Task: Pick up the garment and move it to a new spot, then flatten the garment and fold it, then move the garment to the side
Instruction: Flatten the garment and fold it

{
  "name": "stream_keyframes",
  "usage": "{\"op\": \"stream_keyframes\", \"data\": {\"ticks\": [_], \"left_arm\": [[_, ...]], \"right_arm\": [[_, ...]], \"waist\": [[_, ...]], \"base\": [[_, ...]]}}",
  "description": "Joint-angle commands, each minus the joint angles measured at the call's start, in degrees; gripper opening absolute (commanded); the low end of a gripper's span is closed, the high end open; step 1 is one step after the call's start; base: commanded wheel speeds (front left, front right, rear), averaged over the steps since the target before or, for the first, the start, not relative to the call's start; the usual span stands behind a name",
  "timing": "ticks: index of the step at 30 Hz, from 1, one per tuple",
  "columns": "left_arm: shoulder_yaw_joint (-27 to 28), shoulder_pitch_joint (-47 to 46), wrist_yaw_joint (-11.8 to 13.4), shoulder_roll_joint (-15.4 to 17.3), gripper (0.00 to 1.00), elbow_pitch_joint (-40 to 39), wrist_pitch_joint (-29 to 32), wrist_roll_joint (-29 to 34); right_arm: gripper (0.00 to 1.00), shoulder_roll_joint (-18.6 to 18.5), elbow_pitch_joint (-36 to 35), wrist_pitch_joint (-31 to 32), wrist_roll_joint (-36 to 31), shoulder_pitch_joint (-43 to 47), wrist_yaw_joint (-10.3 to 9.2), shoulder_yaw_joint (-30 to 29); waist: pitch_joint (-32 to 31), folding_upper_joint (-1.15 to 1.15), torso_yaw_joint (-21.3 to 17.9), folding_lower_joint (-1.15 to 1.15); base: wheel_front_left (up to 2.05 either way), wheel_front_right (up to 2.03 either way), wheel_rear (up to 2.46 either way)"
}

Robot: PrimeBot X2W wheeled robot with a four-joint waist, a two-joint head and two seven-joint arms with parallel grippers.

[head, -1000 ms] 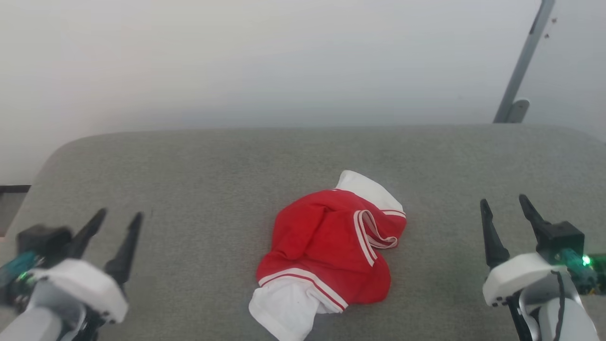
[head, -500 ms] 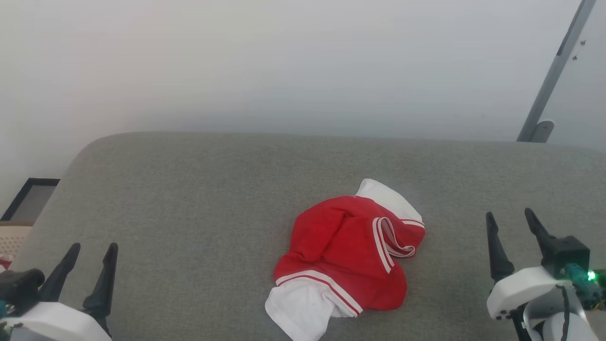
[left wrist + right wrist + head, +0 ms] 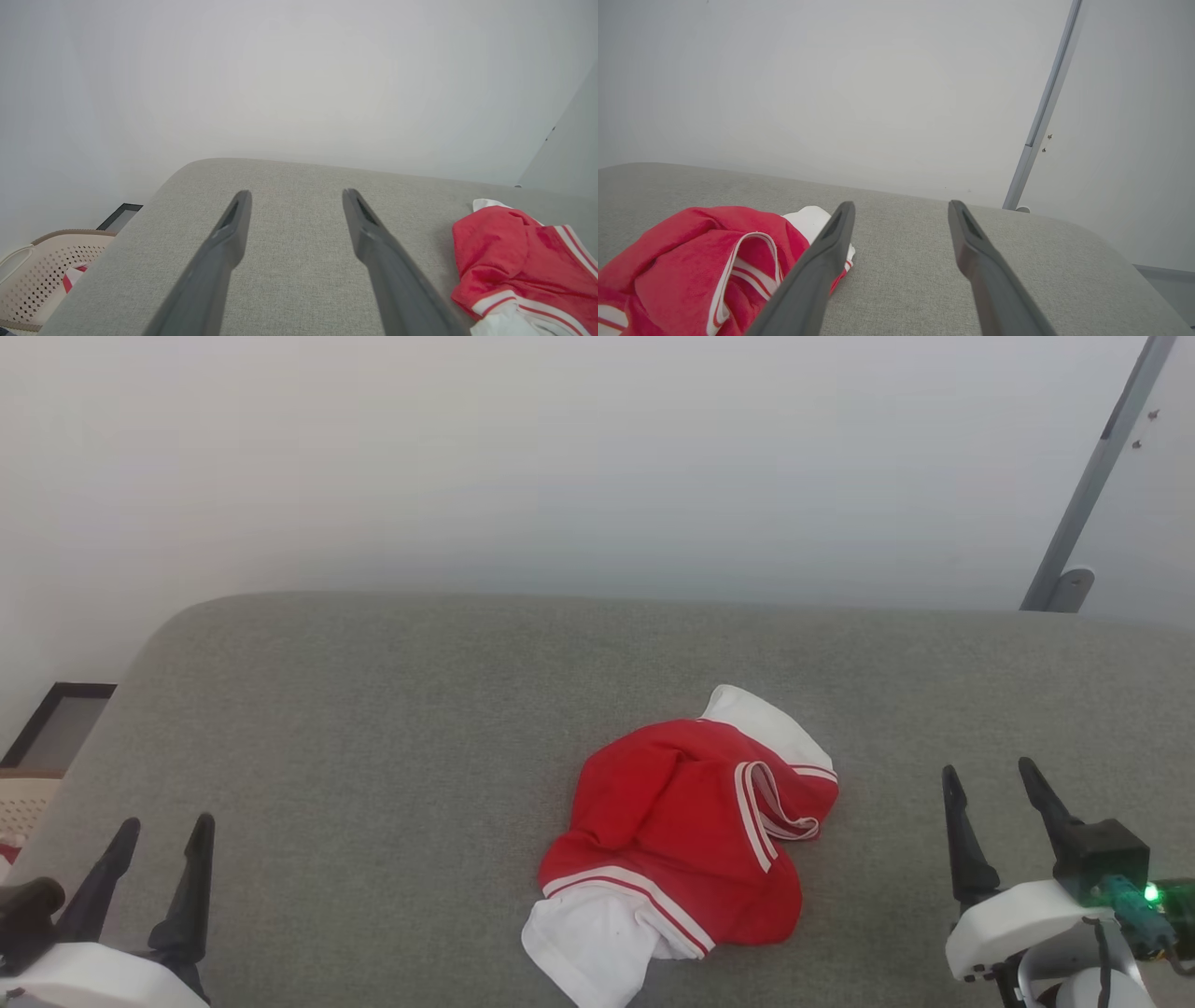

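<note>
Head view: left gripper (image 3: 168, 821) and right gripper (image 3: 988, 767), parted and empty, flanked the bunched garment (image 3: 681, 831) near the surface's (image 3: 373, 728) front edge, awaiting pickup.

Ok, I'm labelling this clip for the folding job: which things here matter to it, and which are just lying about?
Job: red garment, left pincer, right pincer, both open; grey cushion under it.
Lying about: beige basket, striped cloth inside it, metal pole.

On grey fabric surface (image 3: 373, 728) w/ rounded far-left corner: crumpled red-and-white garment (image 3: 672, 821). Lies bunched slightly right of centre, nr near edge.
</note>
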Motion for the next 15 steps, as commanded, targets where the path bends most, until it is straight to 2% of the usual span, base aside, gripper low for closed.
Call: {"op": "stream_keyframes", "data": {"ticks": [1,8,15], "left_arm": [[0.5,0.7,-0.2,-0.1,1.0,-0.2,-0.2,0.5],[2.0,1.4,-0.8,-1.3,1.0,-0.6,-0.2,1.6],[2.3,1.3,-1.4,-3.6,1.0,-1.8,-0.2,3.0]], "right_arm": [[1.0,0.2,-0.3,-0.3,-0.1,0.6,-0.04,0.2],[1.0,0.2,0.3,-0.5,0.5,0.7,-0.04,0.9],[1.0,-1.8,2.8,1.6,1.9,-2.1,-0.04,3.8]], "waist": [[0.0,0.0,-0.1,0.0],[0.3,0.0,-0.1,0.0],[0.8,0.0,1.8,0.0]], "base": [[0.0,0.0,0.0],[0.0,0.0,0.0],[0.0,0.0,0.0]]}}
